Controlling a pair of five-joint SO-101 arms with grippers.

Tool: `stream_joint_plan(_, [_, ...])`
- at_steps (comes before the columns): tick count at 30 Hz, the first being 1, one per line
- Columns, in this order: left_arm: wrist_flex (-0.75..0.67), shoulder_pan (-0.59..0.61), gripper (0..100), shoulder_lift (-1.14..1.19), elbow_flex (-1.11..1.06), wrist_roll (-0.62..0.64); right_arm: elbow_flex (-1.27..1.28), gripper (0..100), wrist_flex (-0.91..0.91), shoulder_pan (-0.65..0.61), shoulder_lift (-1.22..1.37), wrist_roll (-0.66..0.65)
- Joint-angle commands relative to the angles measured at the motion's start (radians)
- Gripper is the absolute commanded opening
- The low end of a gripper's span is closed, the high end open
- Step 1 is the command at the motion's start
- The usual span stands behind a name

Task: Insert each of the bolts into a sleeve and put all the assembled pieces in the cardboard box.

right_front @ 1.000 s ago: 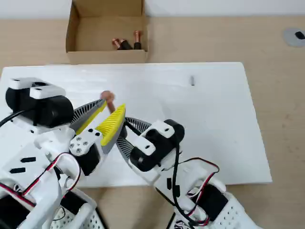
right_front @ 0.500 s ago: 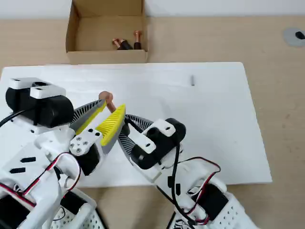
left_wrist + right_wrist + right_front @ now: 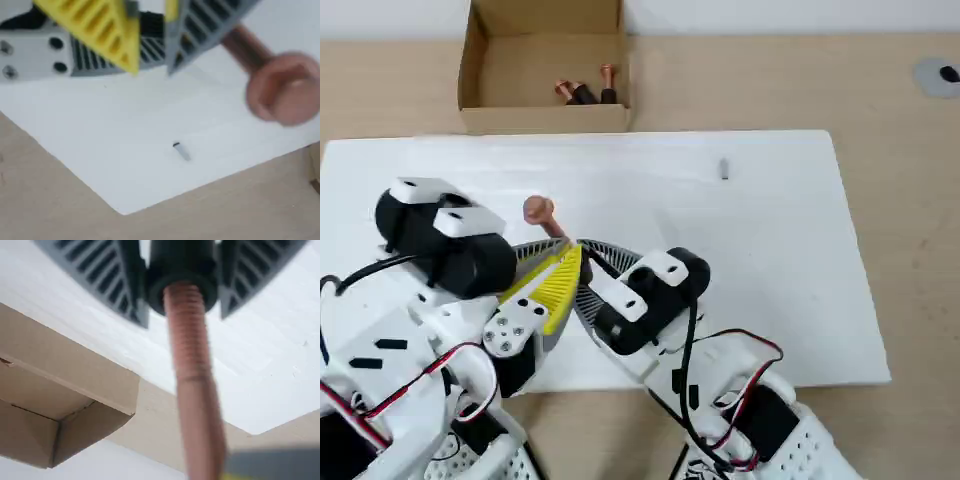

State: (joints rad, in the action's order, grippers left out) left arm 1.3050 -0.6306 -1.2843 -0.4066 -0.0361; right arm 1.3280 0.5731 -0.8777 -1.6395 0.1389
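Observation:
A copper bolt (image 3: pixel 542 213) sticks out over the white board, its head free and its shaft running into a black sleeve (image 3: pixel 182 265). My right gripper (image 3: pixel 582 270) is shut on that sleeve, and the threaded shaft (image 3: pixel 192 365) points away from its grey fingers. My left gripper (image 3: pixel 565 252), with one yellow and one grey finger, sits just beside the bolt and stands open with nothing between its fingertips (image 3: pixel 150 67). The bolt head (image 3: pixel 280 92) lies outside its grey finger. The cardboard box (image 3: pixel 480 70) stands at the back and holds a few assembled pieces (image 3: pixel 585 92).
The white board (image 3: pixel 770 260) covers most of the tan table. A small grey piece (image 3: pixel 724 169) lies on the board's far right part, also seen as the small grey piece (image 3: pixel 181 150). A grey disc (image 3: pixel 940 75) sits at the far right edge.
My left gripper has shifted slightly to the right. The bolt now stays in the sleeve held by my right gripper, which barely moved.

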Motion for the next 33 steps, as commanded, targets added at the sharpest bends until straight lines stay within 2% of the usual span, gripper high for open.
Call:
stream_joint_plan(1, [0.000, -0.015, 4, 0.010, 0.049, -0.006, -0.061, 0.9, -0.011, 0.019, -0.008, -0.008])
stream_joint_plan(5, [-0.002, -0.015, 4, 0.010, 0.049, -0.006, -0.061, 0.9, -0.011, 0.019, -0.008, -0.005])
stream_joint_plan(8, [-0.003, -0.017, 0, 0.010, 0.049, -0.009, -0.061, 0.9, -0.011, 0.018, -0.008, -0.002])
stream_joint_plan(21, [-0.003, -0.018, 0, 0.012, 0.041, -0.012, -0.061, 0.9, -0.011, 0.015, -0.008, -0.002])
stream_joint_plan(27, [-0.002, -0.123, 0, 0.012, 0.040, -0.075, -0.061, 0.9, -0.011, 0.015, -0.008, -0.002])
stream_joint_plan(33, [-0.037, -0.129, 0, 0.004, -0.032, -0.115, -0.061, 0.9, -0.011, 0.015, -0.008, -0.002])
